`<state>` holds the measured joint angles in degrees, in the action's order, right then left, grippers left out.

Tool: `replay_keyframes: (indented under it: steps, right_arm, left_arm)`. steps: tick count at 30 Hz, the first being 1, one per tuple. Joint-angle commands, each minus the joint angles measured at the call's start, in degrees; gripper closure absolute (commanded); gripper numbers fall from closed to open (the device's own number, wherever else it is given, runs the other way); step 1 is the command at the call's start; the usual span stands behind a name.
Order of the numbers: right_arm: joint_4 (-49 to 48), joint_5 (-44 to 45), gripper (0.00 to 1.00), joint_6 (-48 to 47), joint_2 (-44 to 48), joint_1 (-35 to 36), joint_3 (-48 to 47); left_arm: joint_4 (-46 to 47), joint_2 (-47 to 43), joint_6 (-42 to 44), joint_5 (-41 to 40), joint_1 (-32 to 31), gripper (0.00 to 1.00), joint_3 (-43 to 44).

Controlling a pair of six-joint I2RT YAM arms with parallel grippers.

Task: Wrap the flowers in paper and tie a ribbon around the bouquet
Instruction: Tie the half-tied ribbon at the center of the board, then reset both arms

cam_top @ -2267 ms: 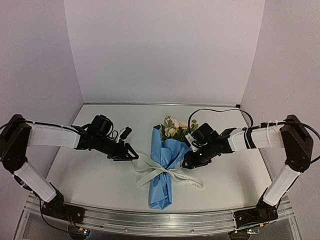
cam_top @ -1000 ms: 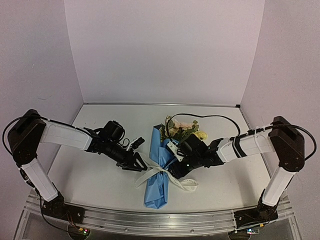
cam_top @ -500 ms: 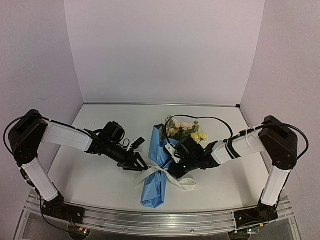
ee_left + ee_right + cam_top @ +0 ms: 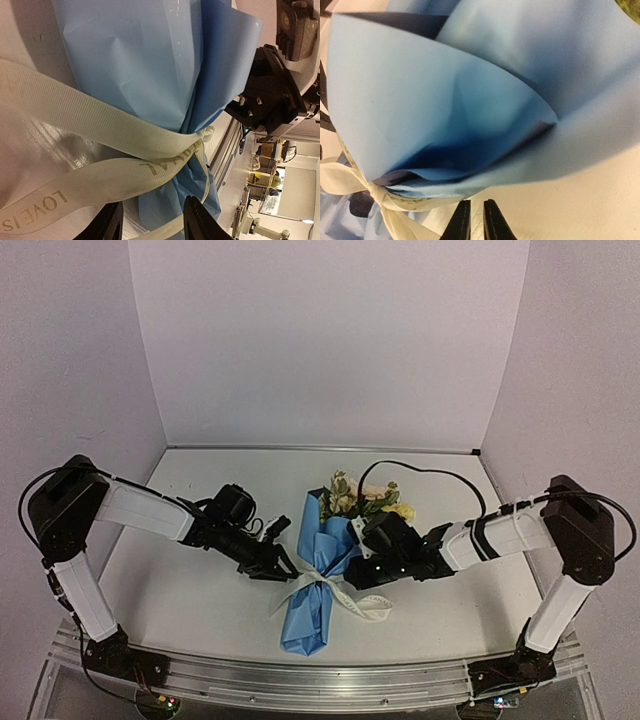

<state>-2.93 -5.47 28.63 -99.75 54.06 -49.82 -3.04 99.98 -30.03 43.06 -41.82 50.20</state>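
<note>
roughly, from left to right: left jaws, low over the tabletop (image 4: 180,590) just beside the bouquet's waist, standing apart, with a loose tail of the ribbon (image 4: 100,125) running between them but not clamped. the ribbon circles the narrowed middle of the paper (image 4: 308,620) and is knotted at that waist. its free ends lie in loops on the tabletop to either side. the paper is rolled into a cone lying flat near the centre, closed point toward the arms' bases, open mouth away from them. the flowers (image 4: 352,495) sit inside, blooms and leaves showing at the mouth, stems hidden. right jaws, close against the cone's right flank beside the knot, nearly pressed together; nothing is seen pinched between them. judged status: wrapping done, ribbon around the bouquet and knotted at least once. tightening the knot or forming a bow appears to be what is left.
</note>
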Motion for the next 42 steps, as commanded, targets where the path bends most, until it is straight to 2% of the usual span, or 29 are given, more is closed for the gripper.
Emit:
replay_keyframes:
  steps: [1,4,12,17,26,42]
  right_arm:
    - [-3.84,3.1,0.69,18.84,4.51,0.19,4.88]
    - [-10.02,4.12,0.55,29.25,5.39,-0.34,8.51]
    - [-23.67,3.07,0.51,44.37,0.07,-1.24,11.32]
    - [-30.01,4.21,0.55,50.96,-2.89,-2.12,13.98]
    - [-30.38,2.52,0.58,57.33,-3.52,-2.03,14.91]
    - [-30.12,2.41,0.68,59.42,-1.94,0.13,15.27]
  left_arm:
    - [0.17,1.18,-0.25,-1.57,-0.59,0.58,3.66]
    - [-0.01,2.31,-0.63,-2.04,-0.92,0.6,4.46]
    - [-0.91,4.37,-1.1,-2.62,-1.58,0.69,5.98]
    - [-0.88,5.41,-1.7,-2.41,-1.75,0.75,6.61]
    - [-0.35,7.4,-2.33,-1.9,-2.64,0.78,8.19]
    - [1.36,8.22,-3.37,-1.78,-2.92,0.78,8.08]
